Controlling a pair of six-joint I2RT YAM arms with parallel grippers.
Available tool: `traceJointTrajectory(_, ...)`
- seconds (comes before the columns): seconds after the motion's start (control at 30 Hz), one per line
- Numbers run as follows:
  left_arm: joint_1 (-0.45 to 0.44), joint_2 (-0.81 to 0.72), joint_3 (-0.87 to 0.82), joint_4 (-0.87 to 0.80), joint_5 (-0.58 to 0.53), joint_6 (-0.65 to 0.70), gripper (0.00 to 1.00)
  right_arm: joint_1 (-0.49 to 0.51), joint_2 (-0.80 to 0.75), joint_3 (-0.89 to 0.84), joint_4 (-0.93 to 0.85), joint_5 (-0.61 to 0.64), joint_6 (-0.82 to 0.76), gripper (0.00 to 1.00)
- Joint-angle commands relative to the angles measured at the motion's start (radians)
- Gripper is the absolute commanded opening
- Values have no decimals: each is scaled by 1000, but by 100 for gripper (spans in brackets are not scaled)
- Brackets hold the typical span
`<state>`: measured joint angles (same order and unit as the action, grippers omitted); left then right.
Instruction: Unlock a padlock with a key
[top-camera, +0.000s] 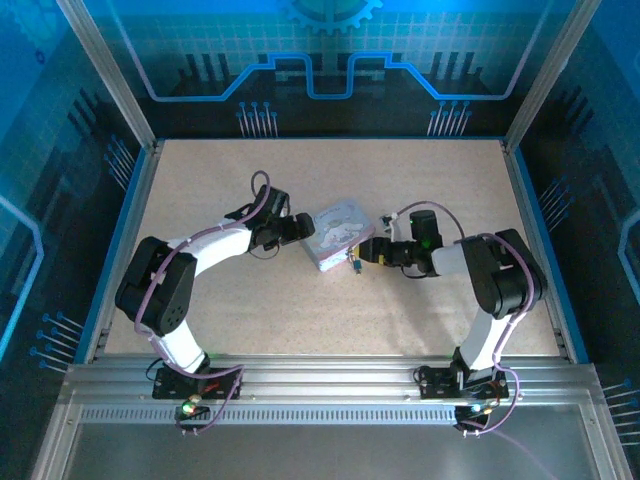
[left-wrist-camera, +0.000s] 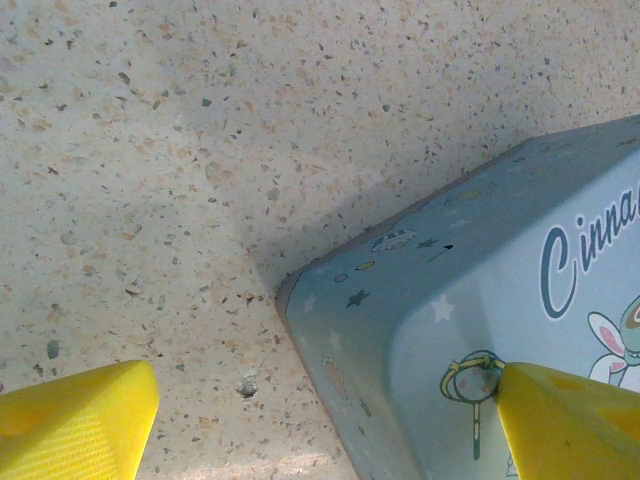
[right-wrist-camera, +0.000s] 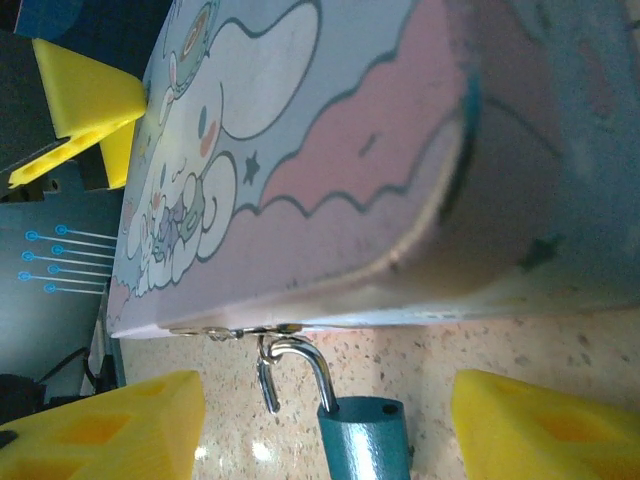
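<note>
1. Counting one tin (top-camera: 338, 230), one padlock (right-wrist-camera: 365, 440) and two grippers.
2. Finding the padlock hooked by its silver shackle (right-wrist-camera: 297, 362) through the hasp (right-wrist-camera: 235, 331) on the tin's edge, with the teal body pointing away from the tin and one shackle leg ending free.
3. Seeing the right gripper (right-wrist-camera: 325, 415) spread wide and gripping nothing, padlock body between its fingers, touching neither.
4. Seeing the left gripper (left-wrist-camera: 320, 425) spread wide too, straddling a tin corner: one finger over the lid, one over bare table (top-camera: 250, 310).
5. Noting open tabletop all round the tin, walls well apart.
6. Reading the flanking arms from overhead and the shackle detail from the right wrist.
</note>
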<state>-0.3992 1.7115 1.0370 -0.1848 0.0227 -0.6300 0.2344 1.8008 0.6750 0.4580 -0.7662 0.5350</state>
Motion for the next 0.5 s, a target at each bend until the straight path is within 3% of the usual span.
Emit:
traceJointTrajectory(0.0, 10, -6, -28, -67, -13, -7, 88, 29, 39, 33, 8, -24, -10, 66)
traceJointTrajectory(0.47, 7, 0, -37, -58, -8, -18, 87, 63, 96, 86, 18, -101, -35, 62)
